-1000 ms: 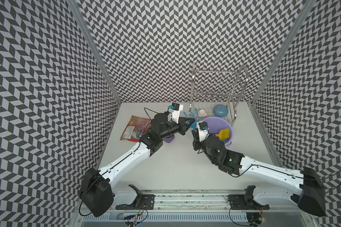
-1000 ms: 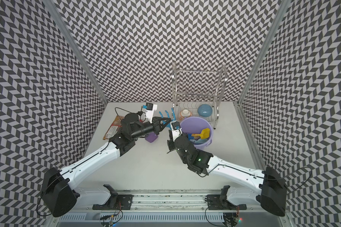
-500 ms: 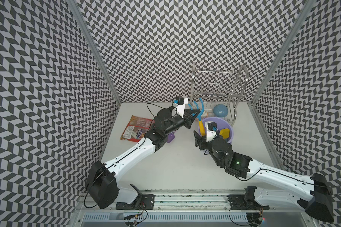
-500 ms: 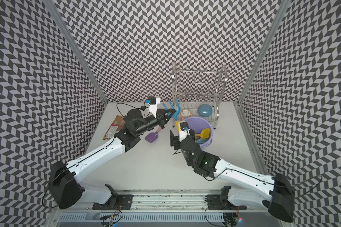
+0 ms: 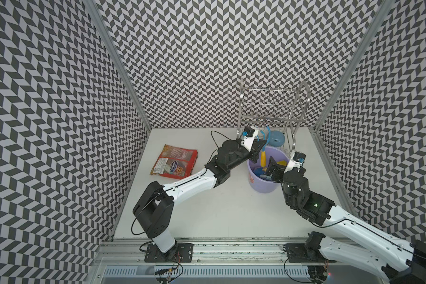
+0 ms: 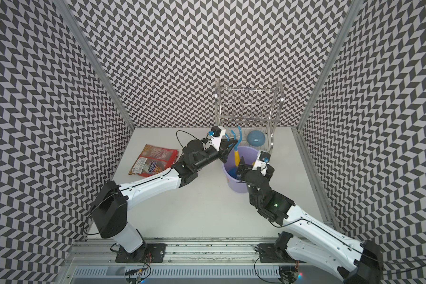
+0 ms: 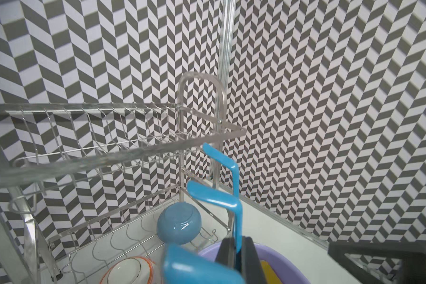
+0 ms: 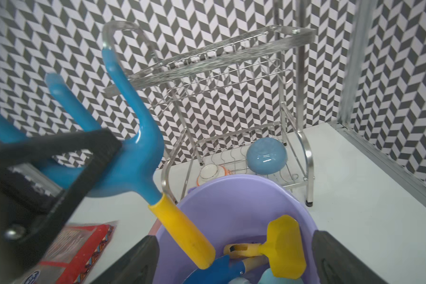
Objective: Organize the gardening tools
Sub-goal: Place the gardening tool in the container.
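The left hand (image 5: 261,145), pinching the rake (image 8: 143,137), should loosen only once the handle sits inside the bucket (image 8: 231,183), clear of the spread right hand (image 8: 234,236)

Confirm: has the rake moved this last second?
Yes. The rake shifted from beside the dish rack's left leg to over the bucket, handle inside its rim.

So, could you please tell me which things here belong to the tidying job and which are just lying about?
Job: rake, yellow spade, dark blue trowel, and the bucket they go in.
Lying about: snack packet, dish rack, blue bowl, white bowl.
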